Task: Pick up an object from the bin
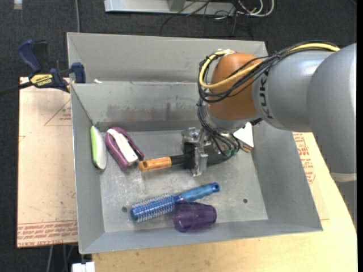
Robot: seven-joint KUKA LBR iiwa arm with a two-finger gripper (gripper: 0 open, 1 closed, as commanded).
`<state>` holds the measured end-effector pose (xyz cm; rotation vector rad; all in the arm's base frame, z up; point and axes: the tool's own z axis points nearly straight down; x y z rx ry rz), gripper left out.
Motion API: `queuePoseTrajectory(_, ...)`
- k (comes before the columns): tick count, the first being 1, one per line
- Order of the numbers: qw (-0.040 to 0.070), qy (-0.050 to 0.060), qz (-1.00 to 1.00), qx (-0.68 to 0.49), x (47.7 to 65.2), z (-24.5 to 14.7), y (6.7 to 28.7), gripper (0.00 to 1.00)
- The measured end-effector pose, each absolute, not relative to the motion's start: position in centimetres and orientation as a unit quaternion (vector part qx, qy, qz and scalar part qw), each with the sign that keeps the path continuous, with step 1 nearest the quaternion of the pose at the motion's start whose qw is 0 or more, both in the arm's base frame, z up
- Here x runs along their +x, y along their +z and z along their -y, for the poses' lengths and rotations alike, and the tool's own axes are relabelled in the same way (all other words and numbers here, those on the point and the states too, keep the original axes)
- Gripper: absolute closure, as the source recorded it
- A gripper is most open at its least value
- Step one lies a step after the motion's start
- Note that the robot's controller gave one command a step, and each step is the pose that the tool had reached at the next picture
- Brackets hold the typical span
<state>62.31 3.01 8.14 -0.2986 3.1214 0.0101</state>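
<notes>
My gripper (194, 154) is low over the middle of the bin floor, right at the black end of a small tool with an orange handle (156, 164). That tool lies flat, with its handle pointing left. Whether the gripper touches it I cannot make out. A blue hairbrush (170, 203) lies in front of the gripper, bristle head to the left. Beside the brush, nearer the front wall, rests a purple translucent piece (194, 216).
At the left lie a purple and white object (123, 147) and a pale green stick (98, 147) along the left wall. A white scrap (245, 135) sits at the right under the arm's wrist, which has an orange cover and cables.
</notes>
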Motion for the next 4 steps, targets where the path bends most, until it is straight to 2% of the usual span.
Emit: queuePoseTrajectory(4,0.003,0.003,-0.995,-0.096,62.3,-3.1,11.9,1.00)
